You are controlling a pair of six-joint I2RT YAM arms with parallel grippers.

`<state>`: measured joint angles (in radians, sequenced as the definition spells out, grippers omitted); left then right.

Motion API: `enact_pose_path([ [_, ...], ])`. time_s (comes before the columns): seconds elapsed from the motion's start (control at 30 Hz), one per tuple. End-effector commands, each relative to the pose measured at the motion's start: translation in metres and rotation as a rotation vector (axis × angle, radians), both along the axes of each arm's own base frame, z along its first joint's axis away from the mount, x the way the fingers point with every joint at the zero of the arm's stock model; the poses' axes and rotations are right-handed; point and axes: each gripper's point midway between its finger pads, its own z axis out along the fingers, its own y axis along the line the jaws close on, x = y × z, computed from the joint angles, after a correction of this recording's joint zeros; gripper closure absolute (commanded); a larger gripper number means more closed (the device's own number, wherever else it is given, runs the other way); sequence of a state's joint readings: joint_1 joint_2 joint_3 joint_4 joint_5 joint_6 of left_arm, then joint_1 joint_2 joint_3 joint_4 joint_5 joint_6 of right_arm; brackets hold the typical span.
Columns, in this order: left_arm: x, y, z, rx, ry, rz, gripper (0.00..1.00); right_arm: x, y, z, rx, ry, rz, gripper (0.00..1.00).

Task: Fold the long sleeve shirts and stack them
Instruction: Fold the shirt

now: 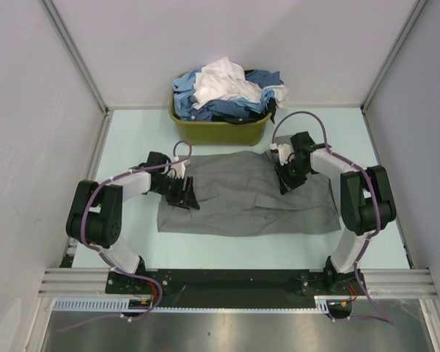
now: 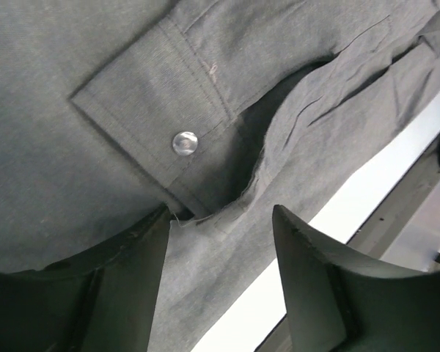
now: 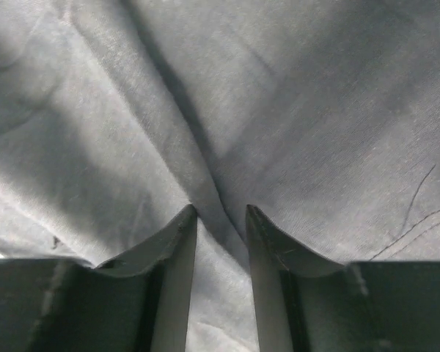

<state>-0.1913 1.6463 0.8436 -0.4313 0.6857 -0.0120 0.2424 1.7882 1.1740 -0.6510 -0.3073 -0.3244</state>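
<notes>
**Grey long sleeve shirt spread out on the tabletop, a hand at each end**

The grey long sleeve shirt [image 1: 242, 198] lies spread out, wrinkled, across the middle of the pale tabletop [image 1: 227, 249], just in front of the olive-green basket [image 1: 220, 132] at the far edge. The basket is heaped with other shirts [image 1: 227, 92] in blue, dark blue and white.

The left hand [image 1: 185, 194] is down at the shirt's left edge. In its wrist view the hand [image 2: 220, 213] has its jaws well apart. Flat grey cloth lies between them, nothing is clamped, and a strip of tabletop [image 2: 381, 176] shows past the hem. Just beyond the fingertips lies a sleeve cuff [image 2: 147, 110] with a clear button [image 2: 185, 142] near its corner. The cuff is folded onto the body of the shirt.

The right hand [image 1: 290, 178] is over the far right part of the shirt, close to the basket's right corner. In its wrist view the hand [image 3: 221, 211] has its jaws only a narrow gap apart. A raised crease of cloth runs straight into that gap. I cannot tell whether the fingers [image 3: 169, 249] truly pinch the crease or only straddle it.
</notes>
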Motion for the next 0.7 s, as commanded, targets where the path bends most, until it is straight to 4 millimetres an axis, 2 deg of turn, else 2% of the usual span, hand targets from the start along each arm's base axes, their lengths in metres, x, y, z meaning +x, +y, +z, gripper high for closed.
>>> enact_pose_path([
  [0.0,0.005,-0.011,0.001,-0.065,0.009,-0.016,0.41,0.026,0.002,0.007,0.034,-0.054,-0.040,0.70],
  [0.03,0.007,-0.012,0.002,-0.073,0.002,-0.015,0.44,0.030,-0.001,0.008,0.039,-0.056,-0.056,0.73],
  [0.13,0.013,-0.017,0.008,-0.097,-0.008,-0.020,0.62,0.034,-0.004,0.007,0.060,-0.034,-0.083,0.84],
  [0.17,0.016,-0.018,0.012,-0.107,-0.016,-0.023,0.74,0.035,-0.007,0.008,0.073,-0.027,-0.093,0.89],
  [0.3,0.011,-0.022,0.039,-0.125,-0.081,-0.061,0.98,0.030,-0.009,0.018,0.111,-0.002,-0.106,0.88],
  [0.43,-0.005,-0.012,0.053,-0.079,-0.110,-0.088,1.00,0.024,-0.007,0.027,0.126,0.006,-0.099,0.72],
  [0.6,-0.023,0.007,0.043,0.030,-0.076,-0.117,1.00,0.014,-0.016,0.032,0.084,0.012,-0.099,0.61],
  [0.67,-0.016,0.012,0.041,0.067,-0.095,-0.127,1.00,0.006,-0.023,0.034,0.058,0.011,-0.088,0.56],
])
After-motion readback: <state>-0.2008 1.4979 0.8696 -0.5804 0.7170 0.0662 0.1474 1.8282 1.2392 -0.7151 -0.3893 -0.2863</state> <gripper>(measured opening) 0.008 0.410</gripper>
